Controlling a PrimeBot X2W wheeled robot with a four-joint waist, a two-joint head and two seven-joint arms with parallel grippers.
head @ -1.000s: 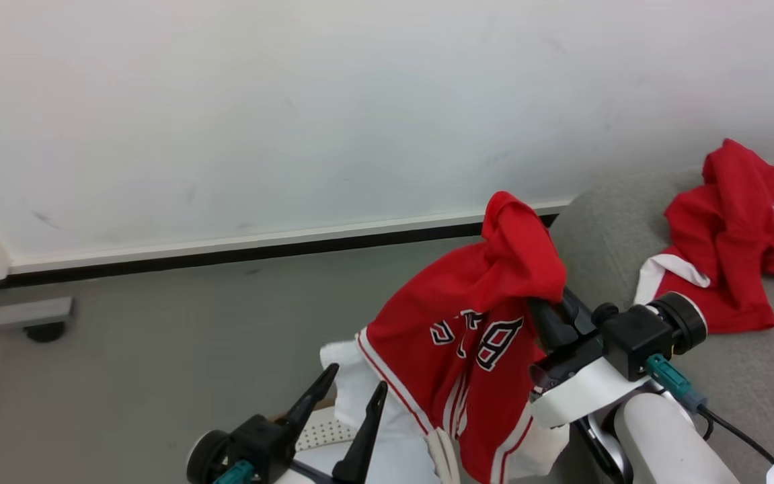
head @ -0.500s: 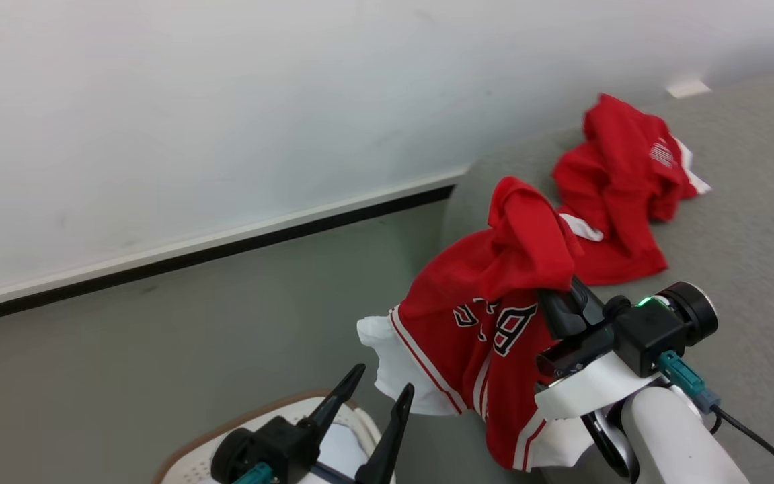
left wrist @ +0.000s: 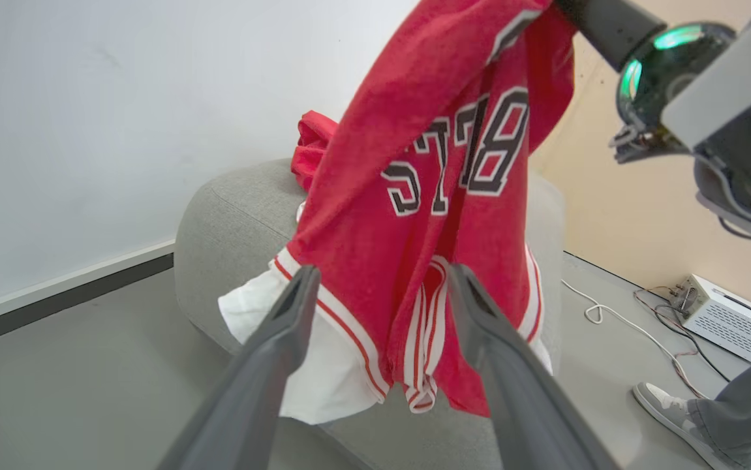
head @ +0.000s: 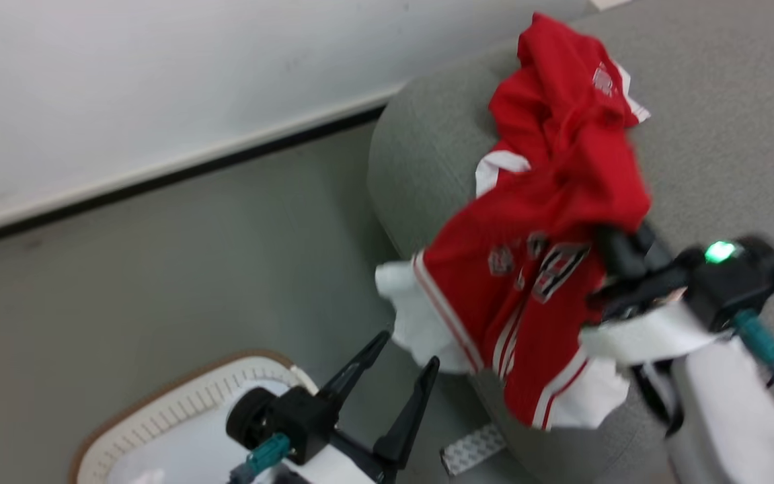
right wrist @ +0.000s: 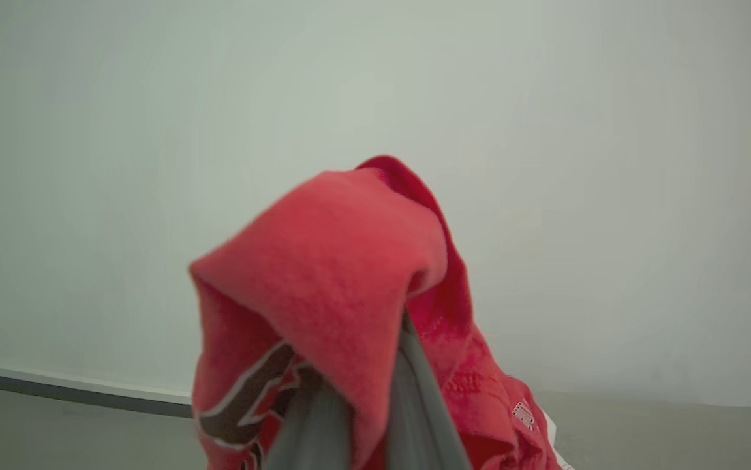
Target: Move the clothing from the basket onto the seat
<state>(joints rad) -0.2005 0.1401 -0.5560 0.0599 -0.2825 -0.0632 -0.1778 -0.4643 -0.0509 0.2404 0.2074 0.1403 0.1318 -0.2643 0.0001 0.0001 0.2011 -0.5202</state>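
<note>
The right claw (head: 618, 249) is clamped together on a fold of a red jersey (head: 528, 282), holding it in the air. In the last second the robot has turned toward the grey seat (head: 420, 154). The jersey, which earlier hung by the basket (head: 178, 396), now dangles over the seat's rounded corner, so release looks near. It has white sleeves, striped trim and black-and-white lettering. A second red garment (head: 561, 87) lies crumpled on the seat. The left claw (head: 408, 347) hovers near the basket, spread apart and empty.
</note>
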